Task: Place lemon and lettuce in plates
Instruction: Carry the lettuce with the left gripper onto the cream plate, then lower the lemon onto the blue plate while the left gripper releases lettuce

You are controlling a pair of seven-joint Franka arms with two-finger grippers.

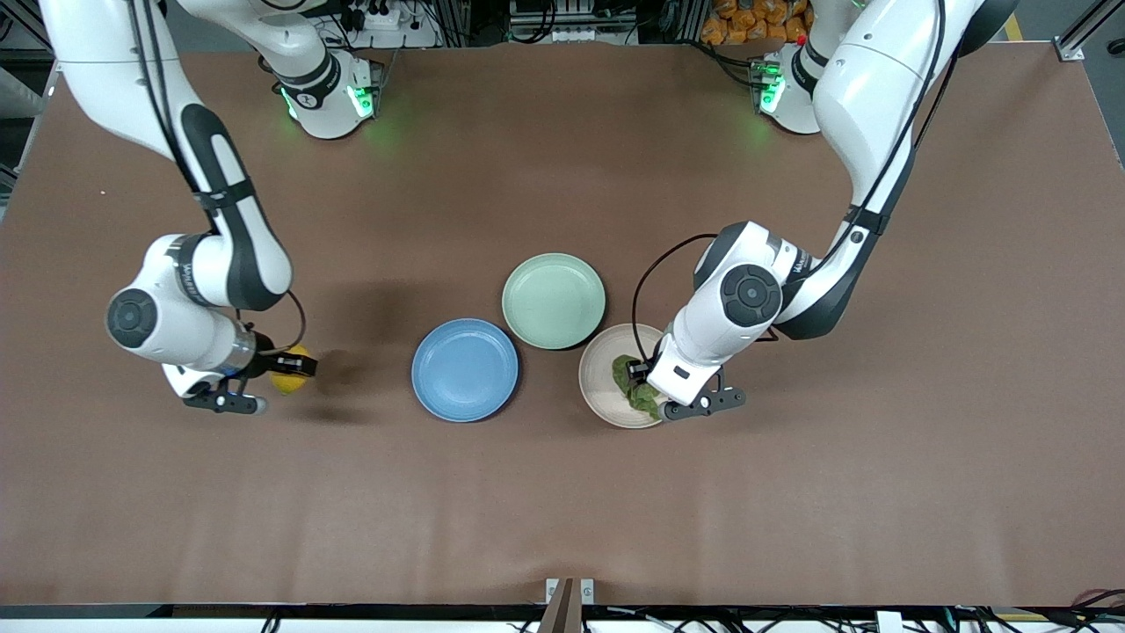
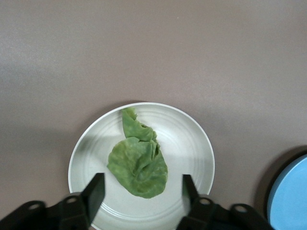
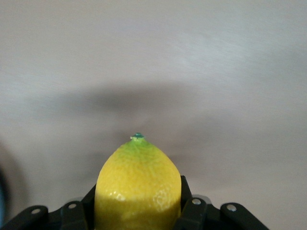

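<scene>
lettuce (image 1: 635, 385) lies in the beige plate (image 1: 599, 396), a crumpled dark green leaf on the plate's floor with its pointed tip toward the rim. the left gripper (image 2: 143, 189) hangs just over it, its two fingers (image 2: 94, 190) spread apart on either side of the leaf with a gap on each side, so the leaf is released and rests on the plate alone. the beige plate sits nearest the left arm's end among the three plates, touching or almost touching the mint-green plate (image 1: 554, 300), which lies farther from the front camera. the blue plate (image 1: 465, 369) is beside the beige one, toward the right arm's end, and holds nothing.

the right gripper (image 1: 283, 367) is clenched on the lemon (image 1: 292, 370); in the right wrist view the yellow fruit (image 3: 138, 187) is pinched between both fingers with its small green nub pointing away from the wrist. the held lemon is over bare brown table (image 1: 562, 510), well apart from the blue plate, toward the right arm's end.
</scene>
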